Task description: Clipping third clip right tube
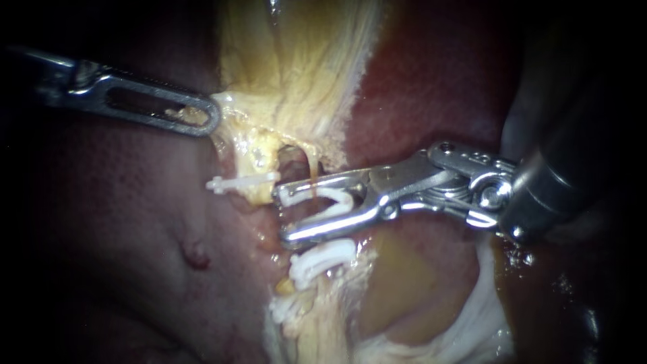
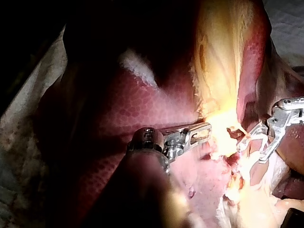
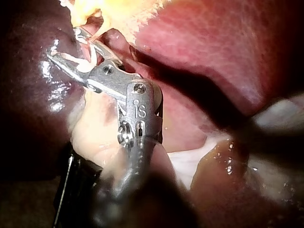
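Liver [image 1: 135, 222] fills the field as a dark backdrop, and at ten o'clock our left instrument [image 1: 202, 118] has its jaws closed on the edge of the yellow tissue [image 1: 296, 74]. From three o'clock our right instrument [image 1: 283, 210] holds an open white clip [image 1: 337, 195] in widely spread jaws, the thin right tube [image 1: 314, 176] crossing just inside their tips. We judge that closing now could catch only part of the tube, or drift toward six o'clock and foul the fixed clip [image 1: 322, 261].

The liver [image 1: 135, 222] was dark maroon, finely honeycomb-mottled (plainest in the left wrist view). The fibrous tissue [image 1: 296, 67] was pale yellow, streaked cream. The clip [image 1: 337, 197] was white; left instrument [image 1: 213, 118] and right instrument [image 1: 282, 212], shiny silver-grey.
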`<state>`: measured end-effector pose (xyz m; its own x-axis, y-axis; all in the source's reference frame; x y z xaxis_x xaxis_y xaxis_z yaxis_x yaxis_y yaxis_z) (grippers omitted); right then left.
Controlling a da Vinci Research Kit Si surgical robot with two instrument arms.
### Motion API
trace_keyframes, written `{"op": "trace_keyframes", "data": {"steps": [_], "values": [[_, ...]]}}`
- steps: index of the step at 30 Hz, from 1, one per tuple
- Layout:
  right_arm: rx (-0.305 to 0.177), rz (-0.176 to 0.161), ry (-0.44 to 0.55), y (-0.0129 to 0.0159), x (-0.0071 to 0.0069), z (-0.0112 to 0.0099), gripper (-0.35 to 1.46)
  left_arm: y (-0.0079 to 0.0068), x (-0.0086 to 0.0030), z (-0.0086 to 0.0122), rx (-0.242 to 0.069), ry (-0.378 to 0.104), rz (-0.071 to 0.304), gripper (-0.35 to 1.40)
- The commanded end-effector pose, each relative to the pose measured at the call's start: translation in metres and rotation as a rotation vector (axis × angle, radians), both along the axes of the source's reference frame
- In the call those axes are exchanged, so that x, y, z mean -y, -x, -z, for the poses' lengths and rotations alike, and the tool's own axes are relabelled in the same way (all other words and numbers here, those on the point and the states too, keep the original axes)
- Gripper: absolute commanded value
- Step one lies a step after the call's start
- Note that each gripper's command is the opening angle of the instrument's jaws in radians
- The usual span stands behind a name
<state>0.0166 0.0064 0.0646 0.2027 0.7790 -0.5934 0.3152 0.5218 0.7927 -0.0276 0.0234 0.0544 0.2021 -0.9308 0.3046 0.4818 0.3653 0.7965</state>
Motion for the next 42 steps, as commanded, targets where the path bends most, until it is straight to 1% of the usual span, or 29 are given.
{"op": "trace_keyframes", "data": {"steps": [1,9,14,18,19,23,24,30,42], "values": [[0.0,0.0,-0.001,0.0,0.0,0.0,0.24,0.0,0.0,0.0,0.0,0.0,0.0,-0.35],[0.005,-0.006,-0.001,0.0004,-0.0001,-0.0002,0.09,0.0,0.0,0.0,0.0,0.0,0.0,-0.35],[0.013,-0.019,-0.001,0.0009,-0.0004,-0.0003,-0.12,0.0,0.0,0.0,0.0,0.0,0.0,-0.35],[0.015,-0.017,-0.014,0.0013,-0.0006,-0.0002,-0.33,0.0,0.0,0.0,0.0,0.0,0.0,-0.35],[0.019,-0.017,-0.025,0.0014,-0.0006,-0.0001,-0.35,0.0,0.0,-0.0001,0.0,0.0,0.0,-0.35],[0.028,0.011,-0.107,0.0017,-0.0005,-0.0001,-0.35,0.0,0.0,-0.0001,0.0,0.0,0.0,-0.35],[0.029,0.012,-0.112,0.0018,-0.0005,-0.0001,-0.35,0.0,0.0,-0.0001,0.0,0.0,0.0,-0.35],[0.045,0.024,-0.107,0.0019,-0.0003,0.0001,-0.35,0.0,0.0,-0.0001,0.0,0.0,0.0,-0.35],[0.044,0.025,-0.106,0.002,-0.0004,-0.0001,-0.35,0.0,0.0,-0.0001,0.0,0.0,0.0,-0.35]]}}
